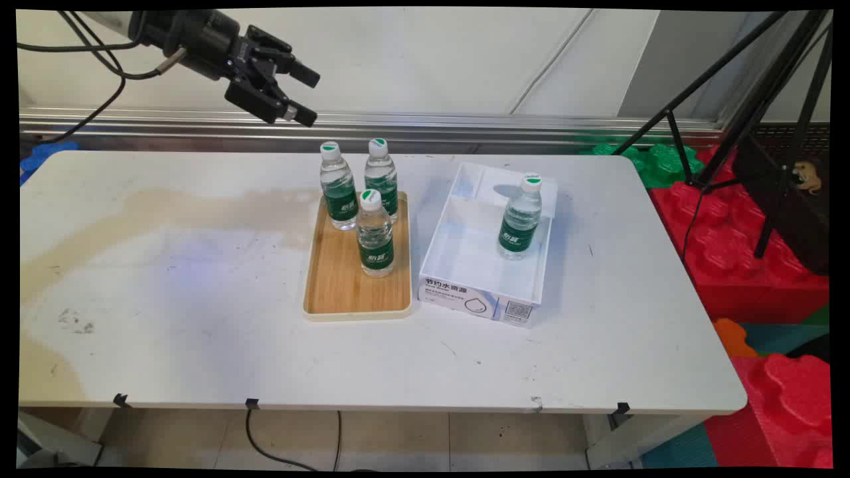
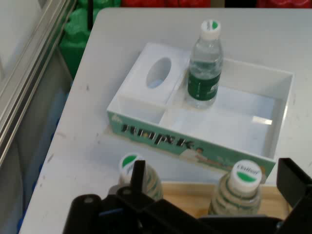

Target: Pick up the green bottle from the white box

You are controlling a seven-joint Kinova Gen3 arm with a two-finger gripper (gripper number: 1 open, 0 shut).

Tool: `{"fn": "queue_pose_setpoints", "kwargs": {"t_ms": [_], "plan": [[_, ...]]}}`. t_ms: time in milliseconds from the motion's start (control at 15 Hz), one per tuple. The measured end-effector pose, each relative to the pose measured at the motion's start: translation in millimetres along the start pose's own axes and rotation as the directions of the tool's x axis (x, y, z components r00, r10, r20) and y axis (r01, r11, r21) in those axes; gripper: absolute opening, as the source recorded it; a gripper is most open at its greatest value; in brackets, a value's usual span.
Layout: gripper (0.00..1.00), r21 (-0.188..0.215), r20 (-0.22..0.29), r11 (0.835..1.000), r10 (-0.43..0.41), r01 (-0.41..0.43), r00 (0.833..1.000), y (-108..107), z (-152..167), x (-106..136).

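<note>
On the white table (image 1: 199,318) sit a wooden tray (image 1: 345,292) and, just to its right, a white box (image 1: 465,259). Three water bottles stand upright on the tray's far half: rear left (image 1: 338,187), rear right (image 1: 381,176), front (image 1: 374,234). A fourth bottle (image 1: 520,218) stands in the box. Above the tray's far left, the gripper (image 1: 304,94) hangs empty, fingers apart.

Clear bottles (image 1: 375,234) bear green labels and white caps with green tops. Tray (image 1: 345,292): tan wood grain. Box (image 1: 465,255): white, dark lettering. Desk (image 1: 199,318): white, brown-stained.
</note>
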Motion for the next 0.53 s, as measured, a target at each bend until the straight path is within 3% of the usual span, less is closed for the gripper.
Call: {"fn": "queue_pose_setpoints", "kwargs": {"t_ms": [533], "plan": [[1.0, -0.04, -0.011, 0.997, 0.064, -0.065, 0.998, 19, 44, 35]]}}
